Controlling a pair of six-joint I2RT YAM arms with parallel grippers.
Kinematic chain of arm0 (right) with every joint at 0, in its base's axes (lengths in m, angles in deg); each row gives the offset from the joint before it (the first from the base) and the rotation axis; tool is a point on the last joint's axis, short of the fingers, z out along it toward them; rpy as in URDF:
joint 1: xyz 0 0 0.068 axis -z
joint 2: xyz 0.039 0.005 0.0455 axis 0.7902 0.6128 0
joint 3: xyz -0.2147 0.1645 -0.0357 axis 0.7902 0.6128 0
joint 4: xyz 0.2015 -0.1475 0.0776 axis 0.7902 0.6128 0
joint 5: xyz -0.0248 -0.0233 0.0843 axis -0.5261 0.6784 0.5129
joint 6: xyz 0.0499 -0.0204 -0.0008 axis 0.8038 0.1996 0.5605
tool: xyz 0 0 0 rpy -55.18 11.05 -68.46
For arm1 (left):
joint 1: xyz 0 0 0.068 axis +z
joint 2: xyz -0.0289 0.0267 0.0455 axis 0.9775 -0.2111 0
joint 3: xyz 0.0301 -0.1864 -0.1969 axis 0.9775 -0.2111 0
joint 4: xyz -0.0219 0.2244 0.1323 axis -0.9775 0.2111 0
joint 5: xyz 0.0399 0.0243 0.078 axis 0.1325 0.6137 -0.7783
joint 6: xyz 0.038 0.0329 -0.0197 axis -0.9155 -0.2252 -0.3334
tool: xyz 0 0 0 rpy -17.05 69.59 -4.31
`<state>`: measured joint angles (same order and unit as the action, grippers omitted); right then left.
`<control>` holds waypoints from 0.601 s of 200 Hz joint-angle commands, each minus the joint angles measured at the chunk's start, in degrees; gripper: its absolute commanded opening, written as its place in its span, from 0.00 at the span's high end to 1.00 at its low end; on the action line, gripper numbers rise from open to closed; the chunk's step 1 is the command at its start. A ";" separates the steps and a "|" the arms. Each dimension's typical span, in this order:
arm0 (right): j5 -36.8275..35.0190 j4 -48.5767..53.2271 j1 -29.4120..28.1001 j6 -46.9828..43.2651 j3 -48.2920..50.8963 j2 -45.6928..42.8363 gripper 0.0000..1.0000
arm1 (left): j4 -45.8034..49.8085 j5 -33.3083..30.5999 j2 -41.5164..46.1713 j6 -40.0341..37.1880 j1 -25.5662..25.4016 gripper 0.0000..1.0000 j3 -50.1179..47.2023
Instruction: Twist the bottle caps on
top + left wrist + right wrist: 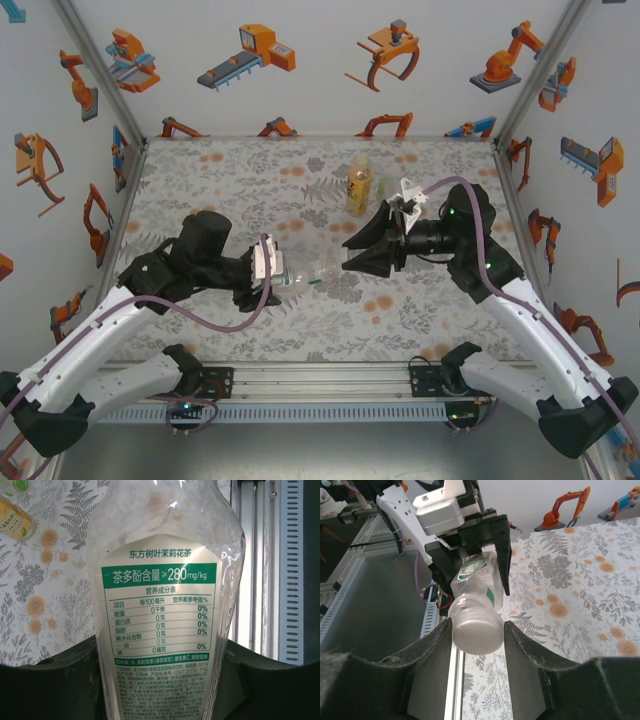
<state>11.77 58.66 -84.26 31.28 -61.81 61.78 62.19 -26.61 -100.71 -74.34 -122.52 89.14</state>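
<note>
Left wrist: left claw (160, 682) clamped on green-label bottle (160, 605), print legible. Right wrist: right claw (477, 630) pinching white cap (475, 635) at bottle mouth. Top: amber bottle (358, 185) upright behind, floral bench (220, 180), robot-print walls (300, 90).

Three bottles are counted: an amber bottle (358, 187), stood upright at the far middle of the table (200, 330), a green-tinted one beside it, and a clear bottle (160, 605) with a green label, held off the table near the middle. One cap (476, 630) is made out with certainty, a whitish one at the neck of the clear bottle; whether a second is carried by the amber bottle cannot be told. Two arms are counted, a left arm (110, 320) and a right arm (530, 310), and with them two grippers, the left gripper (283, 280) and the right gripper (348, 257). Two fingers (525, 670) are counted on each gripper.
</note>
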 commanded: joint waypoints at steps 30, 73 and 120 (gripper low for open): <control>-0.90 5.66 -2.24 -6.39 -2.21 0.82 1.00 | -0.22 2.06 0.59 -1.33 -0.55 0.77 0.50; -1.60 5.83 -3.94 -6.47 -3.08 1.64 1.00 | -0.46 2.09 0.11 -1.41 -0.73 0.78 0.70; -2.45 6.35 -5.22 -6.71 -4.27 2.08 1.00 | -0.45 2.01 -0.23 -1.40 -0.98 0.79 0.73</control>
<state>10.05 64.89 -88.56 26.25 -63.77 63.59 62.21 -26.40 -100.91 -74.49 -122.94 89.14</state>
